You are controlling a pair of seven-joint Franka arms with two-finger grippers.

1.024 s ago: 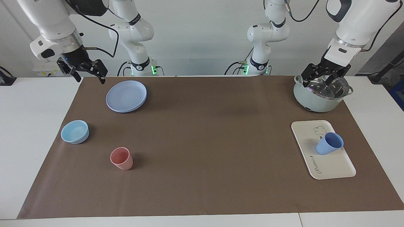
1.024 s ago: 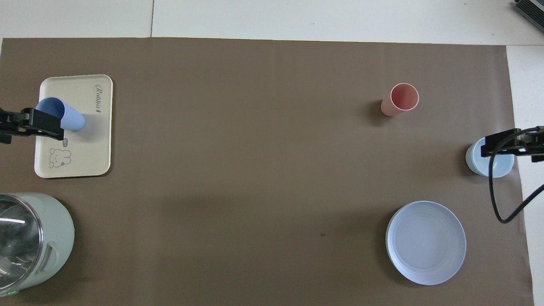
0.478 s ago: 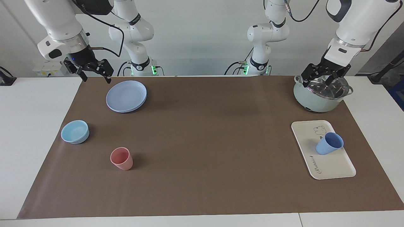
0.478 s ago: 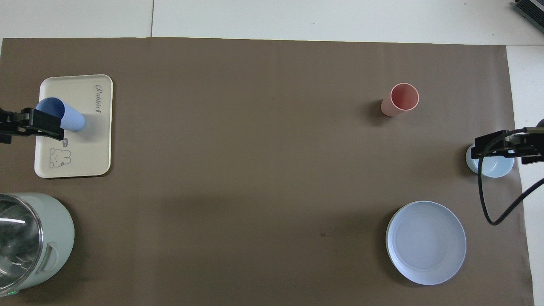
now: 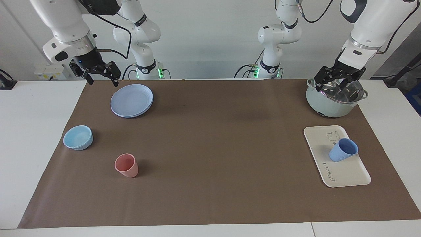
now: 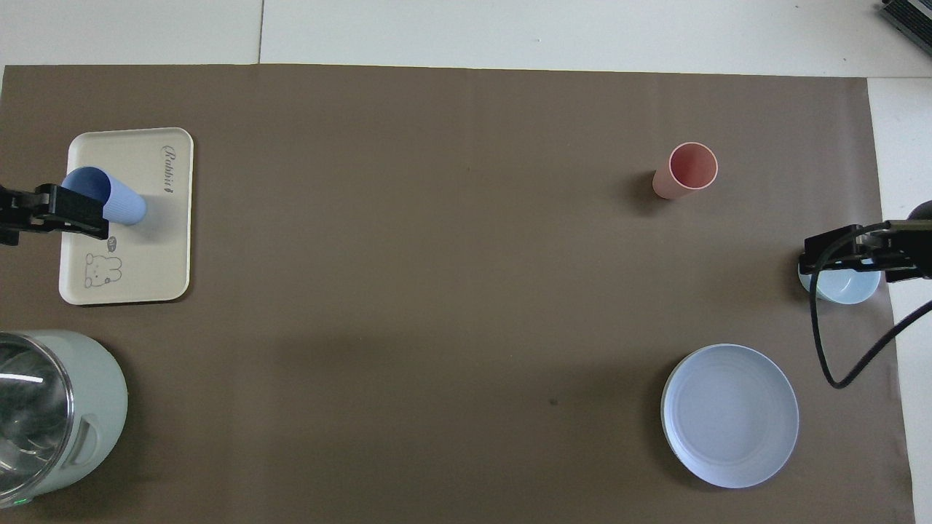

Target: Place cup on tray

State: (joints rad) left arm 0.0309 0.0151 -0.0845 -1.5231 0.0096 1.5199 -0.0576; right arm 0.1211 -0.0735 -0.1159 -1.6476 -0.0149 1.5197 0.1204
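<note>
The periwinkle-blue cup (image 5: 343, 149) stands upright on the cream-white tray (image 5: 348, 176) at the left arm's end of the table, beside the bear print. In the overhead view the cup (image 6: 120, 205) is partly covered by my raised left gripper (image 6: 44, 212) over the tray (image 6: 145, 269). In the facing view my left gripper (image 5: 330, 86) hangs open and empty in the air by the pot, well apart from the cup. My right gripper (image 5: 102, 81) is open and empty, raised over the mat's edge by the blue plate; in the overhead view the right gripper (image 6: 852, 251) covers part of the bowl.
A pale green pot with a glass lid (image 5: 335, 98) stands nearer to the robots than the tray. At the right arm's end lie a round blue plate (image 5: 131, 100), a light-blue bowl (image 5: 78, 137) and a pink cup (image 5: 126, 165).
My right gripper has drifted a little toward the blue plate and the table's middle. The left gripper, the cup and the tray have not moved.
</note>
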